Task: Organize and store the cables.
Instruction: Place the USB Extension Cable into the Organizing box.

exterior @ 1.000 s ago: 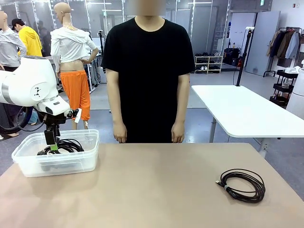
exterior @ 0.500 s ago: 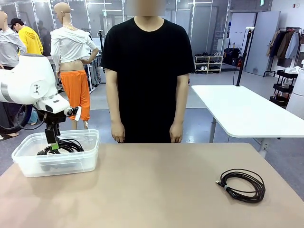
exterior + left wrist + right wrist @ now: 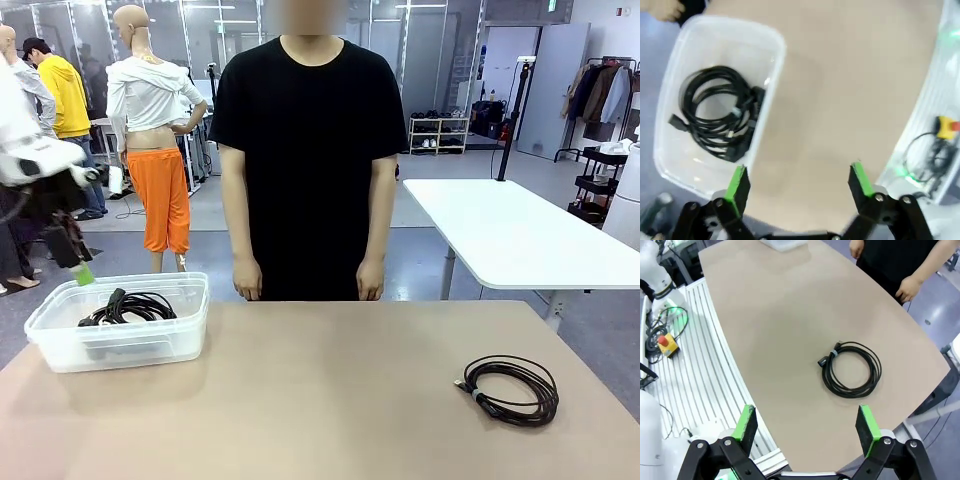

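Far left on my front feed, the left gripper (image 3: pixel 82 270) hangs above the left rim of the clear bin (image 3: pixel 130 345), smeared with blur, one green tip pointing down. On its wrist camera the left gripper (image 3: pixel 799 179) has its fingers (image 3: pixel 737 182) spread wide with nothing between them, clear of the bin (image 3: pixel 765 37). Inside that bin lies a coiled cable (image 3: pixel 715 120), a black bundle with its plug ends showing (I can't tell whether it's one coil or more). From the front the same coiled cable (image 3: pixel 130 307) sits in the middle of the bin, which stands at the left end of the desk (image 3: pixel 330 400).

In the middle, a person (image 3: pixel 300 150) in a black T-shirt stands at the far edge, arms down, hands off the desk.

To the right, a second cable (image 3: pixel 478 396) lies flat on the desk, a round coil well apart from the bin. The right gripper (image 3: pixel 806 424) looks down on this second cable (image 3: pixel 828 374) from high up, its fingers wide apart and empty.
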Controlling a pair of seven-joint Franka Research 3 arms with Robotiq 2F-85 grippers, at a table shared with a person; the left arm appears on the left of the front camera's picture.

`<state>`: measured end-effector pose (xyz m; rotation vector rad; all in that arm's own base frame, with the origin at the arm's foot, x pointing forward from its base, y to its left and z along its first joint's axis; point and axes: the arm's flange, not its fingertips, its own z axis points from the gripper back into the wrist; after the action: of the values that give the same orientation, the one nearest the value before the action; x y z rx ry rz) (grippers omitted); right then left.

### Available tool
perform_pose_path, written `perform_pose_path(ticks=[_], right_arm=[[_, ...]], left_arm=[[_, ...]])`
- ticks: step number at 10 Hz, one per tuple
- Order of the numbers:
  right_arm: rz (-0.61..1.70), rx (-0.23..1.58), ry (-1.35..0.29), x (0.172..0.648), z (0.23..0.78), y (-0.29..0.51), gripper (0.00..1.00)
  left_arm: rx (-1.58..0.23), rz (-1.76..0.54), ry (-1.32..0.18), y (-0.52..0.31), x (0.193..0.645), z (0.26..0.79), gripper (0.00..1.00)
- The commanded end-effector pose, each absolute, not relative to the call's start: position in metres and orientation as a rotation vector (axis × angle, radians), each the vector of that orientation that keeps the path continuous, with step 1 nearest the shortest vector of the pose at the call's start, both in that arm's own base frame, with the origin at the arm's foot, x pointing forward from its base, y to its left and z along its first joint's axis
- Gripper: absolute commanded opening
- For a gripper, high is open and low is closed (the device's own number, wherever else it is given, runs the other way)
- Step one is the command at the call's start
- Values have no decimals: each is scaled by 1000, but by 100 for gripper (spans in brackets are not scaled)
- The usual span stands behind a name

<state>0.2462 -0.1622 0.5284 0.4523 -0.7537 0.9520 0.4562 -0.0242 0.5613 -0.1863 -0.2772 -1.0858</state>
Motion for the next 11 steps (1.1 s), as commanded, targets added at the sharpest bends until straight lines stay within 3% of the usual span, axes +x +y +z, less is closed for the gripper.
perform_pose_path(ticks=[1,4,7,8,11], right_arm=[[915,473,-642,256,548,-145,100],[842,424,-582,271,564,-119,100],[864,437,-603,272,563,-120,100],[864,437,-603,272,563,-120,100],[864,437,-603,272,563,-120,100]], left_arm=[[-295,-1060,-439,1,398,554,100],[-334,-999,-559,19,341,535,100],[-281,-1087,-709,27,329,518,100],[-316,-1005,-573,29,330,531,100],[-316,-1005,-573,29,330,531,100]])
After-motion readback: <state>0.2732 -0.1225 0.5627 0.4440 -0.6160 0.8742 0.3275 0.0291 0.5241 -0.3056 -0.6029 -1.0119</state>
